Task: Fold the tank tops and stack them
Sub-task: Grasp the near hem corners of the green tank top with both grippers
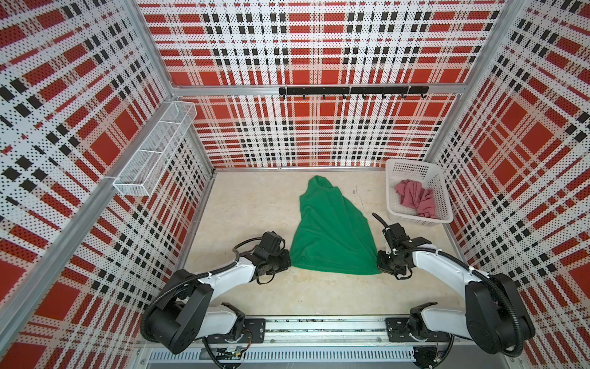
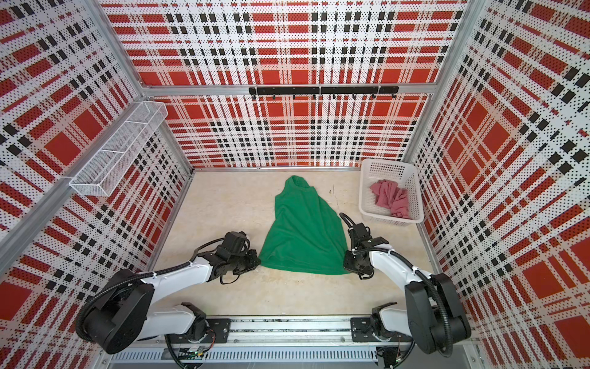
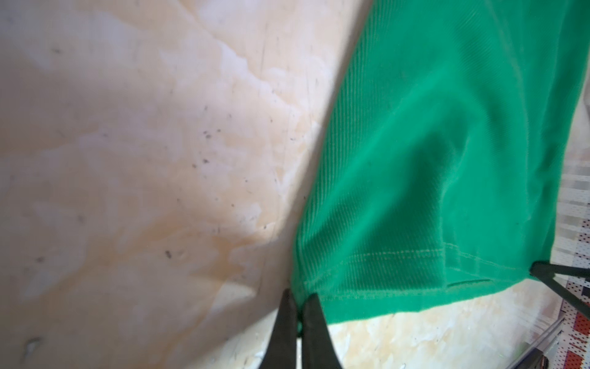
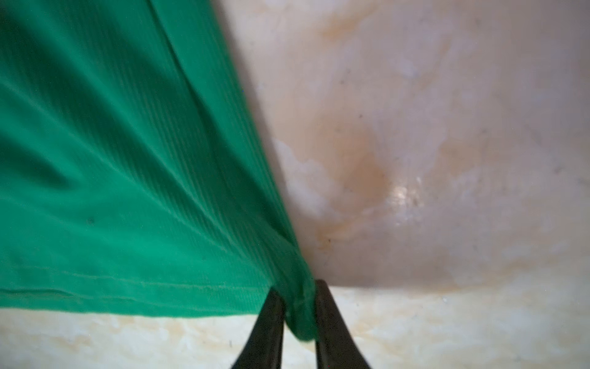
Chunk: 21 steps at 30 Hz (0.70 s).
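Since both near hem corners of the green tank top [image 1: 332, 230] are gripped, the step in hand looks like its first fold. At the near left corner, the left gripper [image 3: 298, 297] has its jaws pressed together on the very edge of the hem. At the near right corner, the right gripper [image 4: 298, 295] pinches a bunched bit of hem. Farther out, the garment lies flat on the table [image 1: 255, 207], narrowing toward its straps. At the far right, the pink tank top [image 1: 415, 198] sits crumpled in the white basket [image 1: 418, 219]. The next move probably calls for lifting both corners evenly and carrying the hem toward the straps, keeping it taut; the thin left hold may slip.
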Tool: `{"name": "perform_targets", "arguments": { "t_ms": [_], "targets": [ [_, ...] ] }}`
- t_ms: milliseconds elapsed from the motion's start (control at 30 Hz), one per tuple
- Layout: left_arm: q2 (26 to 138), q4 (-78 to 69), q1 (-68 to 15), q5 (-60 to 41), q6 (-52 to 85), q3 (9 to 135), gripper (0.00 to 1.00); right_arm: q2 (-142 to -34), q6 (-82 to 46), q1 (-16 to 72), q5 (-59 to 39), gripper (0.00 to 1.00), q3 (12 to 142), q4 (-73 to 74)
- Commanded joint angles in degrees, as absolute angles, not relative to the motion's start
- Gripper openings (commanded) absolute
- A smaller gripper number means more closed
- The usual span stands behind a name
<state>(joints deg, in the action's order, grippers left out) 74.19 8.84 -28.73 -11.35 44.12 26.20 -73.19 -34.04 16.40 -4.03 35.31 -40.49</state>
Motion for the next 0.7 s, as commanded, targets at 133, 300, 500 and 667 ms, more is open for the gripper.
{"name": "perform_targets", "arguments": {
  "t_ms": [133, 300, 500, 667],
  "targets": [
    [69.6, 9.3, -25.3, -12.2, 45.2, 24.4, 0.22, -71.6, -34.6, 16.8, -2.7, 0.00, 36.0, -41.7],
    [70.6, 7.7, -24.6, -12.7, 45.5, 24.8, 0.56, -72.0, -34.4, 16.8, -2.9, 0.00, 36.1, -41.7],
    [74.4, 6.2, -24.7, -12.1, 45.5, 25.9, 0.56, -72.0, -34.2, 16.8, -2.9, 0.00, 36.0, -41.4],
    [67.7, 7.4, -24.1, -10.2, 47.7, 26.8, 0.51, -72.0, -34.2, 16.8, -3.0, 0.00, 35.9, -41.5]
  ]
}}
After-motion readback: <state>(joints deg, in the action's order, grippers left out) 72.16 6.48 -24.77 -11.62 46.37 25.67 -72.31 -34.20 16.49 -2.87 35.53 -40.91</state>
